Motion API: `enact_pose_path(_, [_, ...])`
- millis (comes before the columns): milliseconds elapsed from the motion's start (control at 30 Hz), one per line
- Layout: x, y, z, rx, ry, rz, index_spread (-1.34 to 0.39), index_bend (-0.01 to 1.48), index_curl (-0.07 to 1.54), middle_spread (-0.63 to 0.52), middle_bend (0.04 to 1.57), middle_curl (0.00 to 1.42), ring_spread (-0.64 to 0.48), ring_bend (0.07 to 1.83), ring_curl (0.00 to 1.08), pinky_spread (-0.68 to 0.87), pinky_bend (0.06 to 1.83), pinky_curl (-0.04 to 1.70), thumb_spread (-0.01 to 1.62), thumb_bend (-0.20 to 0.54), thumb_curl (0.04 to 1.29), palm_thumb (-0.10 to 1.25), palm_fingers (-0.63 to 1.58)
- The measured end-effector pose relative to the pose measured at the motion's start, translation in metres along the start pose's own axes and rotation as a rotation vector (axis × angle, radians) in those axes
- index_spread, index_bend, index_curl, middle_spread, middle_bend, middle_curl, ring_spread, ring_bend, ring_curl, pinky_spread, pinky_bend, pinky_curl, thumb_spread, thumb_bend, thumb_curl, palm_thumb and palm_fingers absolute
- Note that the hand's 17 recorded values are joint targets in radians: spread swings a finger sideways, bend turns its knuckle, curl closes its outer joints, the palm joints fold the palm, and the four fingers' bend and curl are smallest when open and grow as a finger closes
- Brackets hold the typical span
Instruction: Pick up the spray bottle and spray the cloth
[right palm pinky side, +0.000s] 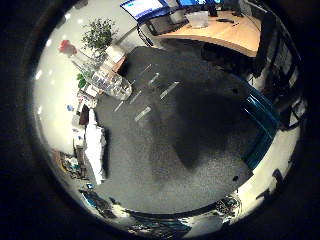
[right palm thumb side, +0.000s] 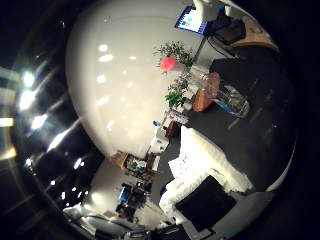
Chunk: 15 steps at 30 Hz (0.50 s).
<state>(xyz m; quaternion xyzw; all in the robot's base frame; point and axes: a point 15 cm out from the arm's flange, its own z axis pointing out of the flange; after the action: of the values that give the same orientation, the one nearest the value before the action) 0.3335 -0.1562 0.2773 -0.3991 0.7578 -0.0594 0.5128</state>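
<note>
Clear plastic with a red trigger top, your spray bottle (right palm thumb side: 220, 92) stands on the dark counter (right palm pinky side: 200, 150), well apart from the hand, its long axis upright. White cloth (right palm thumb side: 210, 160) lies nearer. No fingers show, so I cannot tell their state.

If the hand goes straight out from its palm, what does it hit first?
Most likely the dark mat, bare mid-view. The spray bottle and white cloth lie off to one side, though depth is unclear.
</note>
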Motion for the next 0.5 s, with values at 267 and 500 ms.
enact_pose_path(267, [0.005,-0.015,0.003,-0.009,-0.001,0.014,-0.27,0.17,0.35,0.08,0.19,0.35,0.14,0.37,0.28,0.37,0.32,0.43,1.18,-0.019,0.29,0.68,0.17])
enact_pose_path(500, [0.010,-0.034,0.005,-0.009,-0.002,0.019,-0.27,0.16,0.33,0.08,0.20,0.33,0.14,0.35,0.27,0.36,0.31,0.38,1.18,-0.020,0.28,0.65,0.19])
